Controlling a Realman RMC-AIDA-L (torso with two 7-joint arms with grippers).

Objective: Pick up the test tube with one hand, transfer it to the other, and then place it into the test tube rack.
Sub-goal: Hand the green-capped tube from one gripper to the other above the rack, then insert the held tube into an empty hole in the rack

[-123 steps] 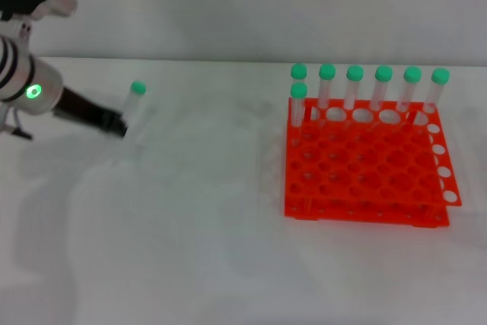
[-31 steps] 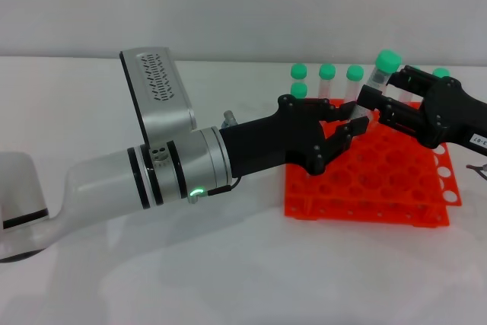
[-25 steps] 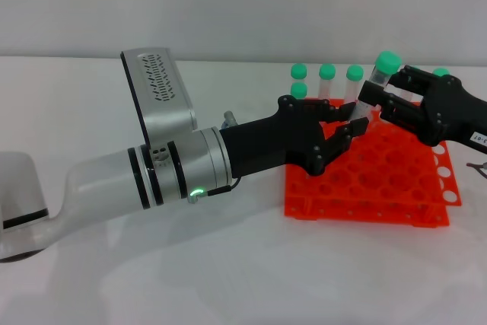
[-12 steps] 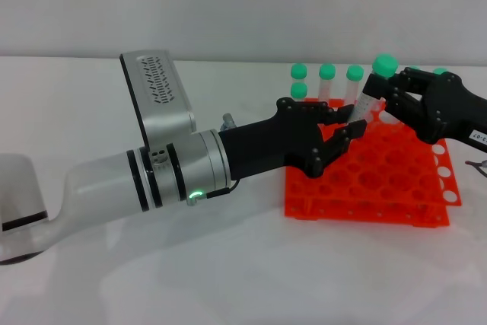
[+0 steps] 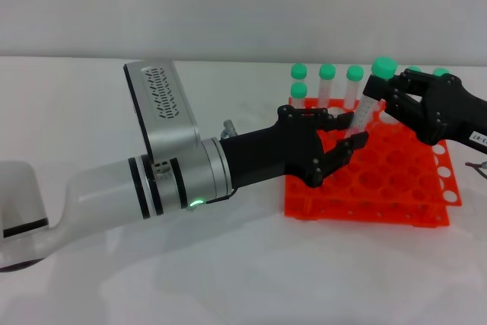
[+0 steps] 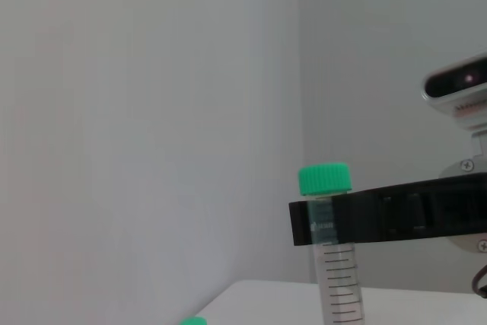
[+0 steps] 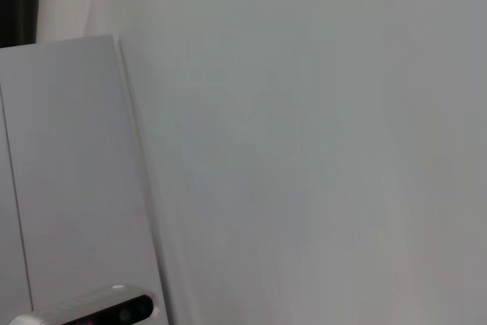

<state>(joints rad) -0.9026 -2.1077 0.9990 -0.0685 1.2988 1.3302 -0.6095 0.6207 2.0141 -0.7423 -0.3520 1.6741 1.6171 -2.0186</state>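
Handover above the orange test tube rack (image 5: 365, 169)

Right gripper (image 5: 396, 104) pinches the green-capped test tube (image 5: 363, 108) near its cap; left gripper (image 5: 335, 142), fingers opening around it, sits just below. A loose, tilted grip could drop it.

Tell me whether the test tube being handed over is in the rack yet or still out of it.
Out. The test tube hangs tilted above the test tube rack, gripped near its cap by the right hand.

Silver-white arms (black rings, green light), black multi-fingered grippers
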